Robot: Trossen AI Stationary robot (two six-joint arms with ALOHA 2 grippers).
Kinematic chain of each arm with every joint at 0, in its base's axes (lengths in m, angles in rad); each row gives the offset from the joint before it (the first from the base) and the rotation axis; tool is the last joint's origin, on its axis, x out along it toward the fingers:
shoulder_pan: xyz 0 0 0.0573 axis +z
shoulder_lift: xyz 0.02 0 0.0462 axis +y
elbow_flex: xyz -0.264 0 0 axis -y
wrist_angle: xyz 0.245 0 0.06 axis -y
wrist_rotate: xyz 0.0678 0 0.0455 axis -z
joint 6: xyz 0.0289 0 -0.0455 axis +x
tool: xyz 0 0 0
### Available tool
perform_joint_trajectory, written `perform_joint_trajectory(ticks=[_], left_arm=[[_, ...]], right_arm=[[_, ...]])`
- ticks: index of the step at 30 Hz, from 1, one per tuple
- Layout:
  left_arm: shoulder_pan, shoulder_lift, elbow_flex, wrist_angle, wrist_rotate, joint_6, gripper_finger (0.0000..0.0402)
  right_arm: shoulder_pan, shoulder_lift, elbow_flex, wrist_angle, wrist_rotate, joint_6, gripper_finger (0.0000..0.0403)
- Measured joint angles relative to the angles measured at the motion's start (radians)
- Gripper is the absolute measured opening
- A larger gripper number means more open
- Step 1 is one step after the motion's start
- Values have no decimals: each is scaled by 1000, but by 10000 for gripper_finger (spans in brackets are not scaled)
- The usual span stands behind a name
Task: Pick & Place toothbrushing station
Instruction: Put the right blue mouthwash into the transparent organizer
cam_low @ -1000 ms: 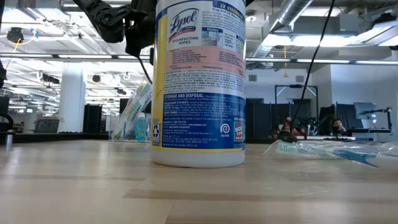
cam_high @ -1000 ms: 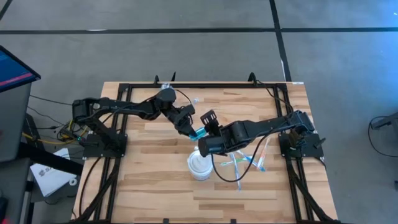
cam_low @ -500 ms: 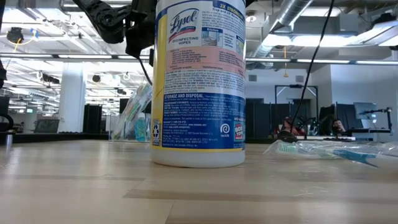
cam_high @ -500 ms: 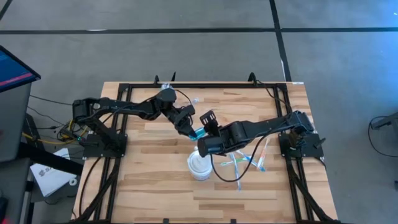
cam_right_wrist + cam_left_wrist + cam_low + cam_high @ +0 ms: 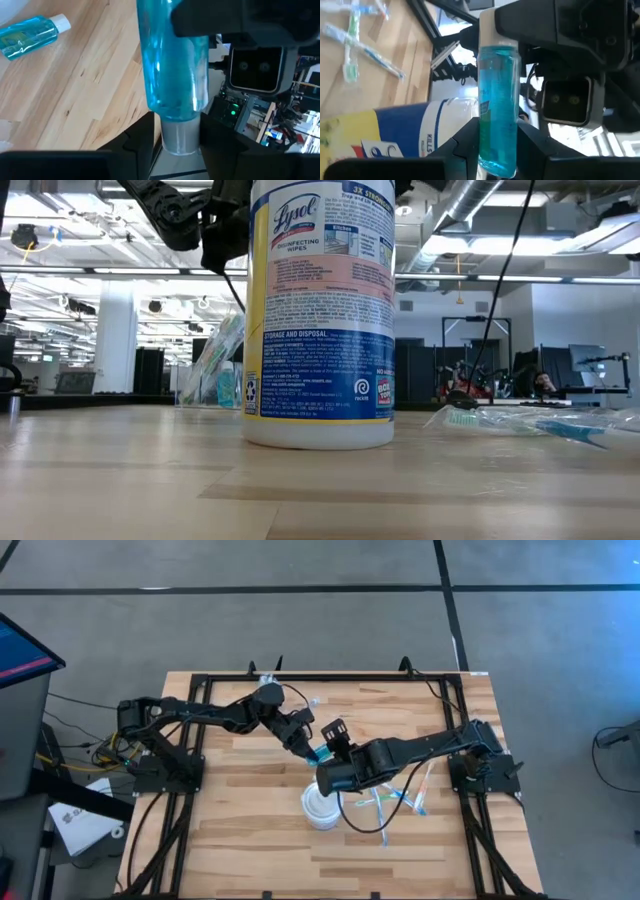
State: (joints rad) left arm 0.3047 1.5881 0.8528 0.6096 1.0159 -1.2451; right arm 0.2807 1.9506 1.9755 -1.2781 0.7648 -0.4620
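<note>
At the centre of the high view I see the left gripper (image 5: pixel 303 743) pinching and the right gripper (image 5: pixel 335 740) letting go of one blue bottle (image 5: pixel 318 754) above the wipes tub (image 5: pixel 321 808), toothbrushes (image 5: pixel 385 798) lying to its right.

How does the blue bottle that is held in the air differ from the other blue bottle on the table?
The held bottle is off the table, while the lying bottle rests on its side on the wood. The held bottle is clamped near its base by the left gripper, with its cap at the right gripper; nothing touches the lying bottle. Both are clear blue with a white cap.
</note>
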Motion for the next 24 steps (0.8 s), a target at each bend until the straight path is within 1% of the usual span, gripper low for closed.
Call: perform_joint_trajectory(ticks=[6,14,19,24], left_arm=[[2,-9,0,-8,-48,107,91],[8,-13,-1,-9,-120,234,90],[5,-16,-1,1,-131,274,90],[3,-53,-37,16,-154,301,90]], right_arm=[[-1,-3,0,-13,12,56,130],[-4,-3,2,-85,14,155,129],[-17,-4,1,-128,3,209,134],[-33,-23,-1,-158,-18,252,138]])
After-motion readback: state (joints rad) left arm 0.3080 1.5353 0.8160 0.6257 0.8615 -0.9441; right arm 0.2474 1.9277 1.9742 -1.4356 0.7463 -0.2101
